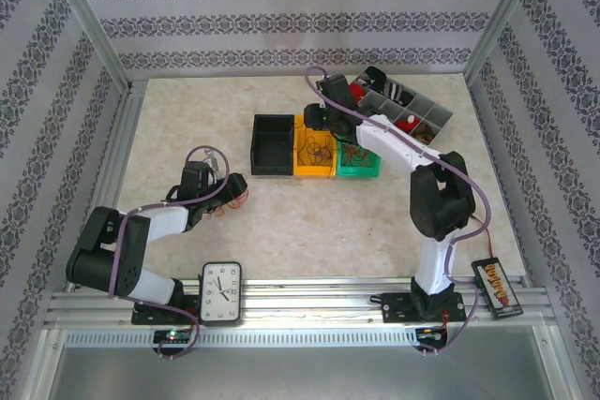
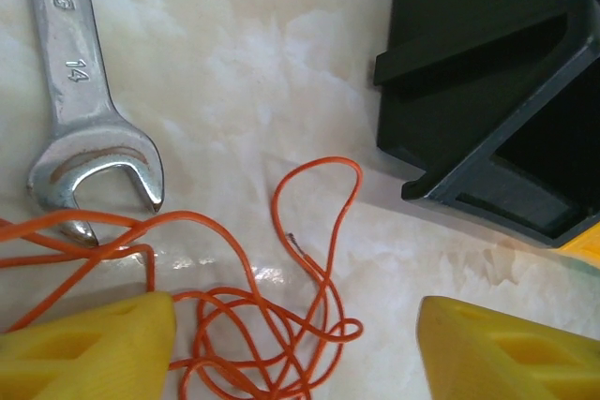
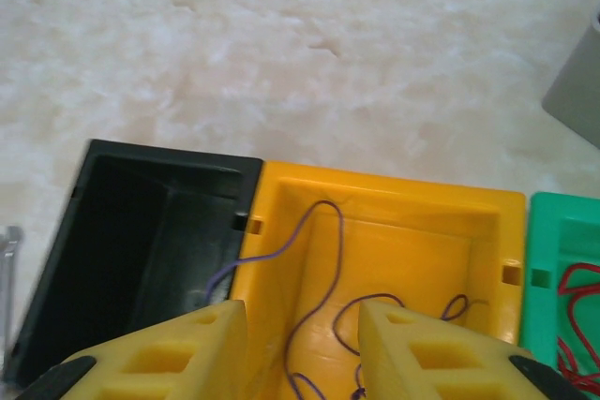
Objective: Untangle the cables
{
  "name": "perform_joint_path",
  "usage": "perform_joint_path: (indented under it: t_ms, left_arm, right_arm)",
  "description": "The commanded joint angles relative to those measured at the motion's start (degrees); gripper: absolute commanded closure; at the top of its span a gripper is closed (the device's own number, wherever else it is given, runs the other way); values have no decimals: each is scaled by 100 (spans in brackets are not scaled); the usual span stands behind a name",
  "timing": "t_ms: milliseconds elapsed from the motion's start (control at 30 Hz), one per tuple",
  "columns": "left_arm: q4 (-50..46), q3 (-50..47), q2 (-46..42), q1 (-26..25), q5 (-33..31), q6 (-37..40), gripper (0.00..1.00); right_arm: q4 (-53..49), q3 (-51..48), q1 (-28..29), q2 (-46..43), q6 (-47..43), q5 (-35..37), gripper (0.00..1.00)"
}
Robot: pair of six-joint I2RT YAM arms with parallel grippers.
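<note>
A tangle of thin orange wire point(image 2: 281, 325) lies on the marble table, one bare end sticking up. My left gripper point(image 2: 295, 353) hovers open over it, yellow fingers point(image 2: 94, 344) on either side and nothing pinched. In the top view the left gripper point(image 1: 225, 192) is beside the orange wires point(image 1: 236, 200). My right gripper point(image 3: 300, 344) stands open over the yellow bin point(image 3: 422, 222), which holds a curly dark blue wire point(image 3: 328, 259); one end drapes over the wall into the black bin point(image 3: 141, 250). Red wire point(image 3: 574, 325) lies in the green bin. From above, the right gripper point(image 1: 314, 133) hangs over the yellow bin point(image 1: 314, 170).
A steel 14 mm wrench point(image 2: 80, 91) lies left of the orange wire, and the black bin's corner point(image 2: 506, 91) is to its right. The green bin point(image 1: 358, 170), a grey compartment tray point(image 1: 437, 119), a clock point(image 1: 221, 293) and a small board point(image 1: 495, 286) are also in view.
</note>
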Motion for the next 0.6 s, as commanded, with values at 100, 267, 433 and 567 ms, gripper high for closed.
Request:
perform_joint_path:
  t_ms: [100, 267, 433, 567]
  left_arm:
    - [275, 65, 153, -108, 107, -60, 57]
    - [283, 30, 119, -123, 85, -61, 84]
    - [126, 61, 8, -132, 148, 32, 100]
    - [-44, 66, -307, -132, 275, 63, 100]
  right_arm:
    - [-243, -53, 79, 138, 346, -679, 62]
    - [-317, -404, 80, -17, 454, -545, 62]
    - [-323, -750, 75, -243, 471, -518, 62]
    - [-250, -948, 109, -419, 372, -841, 62]
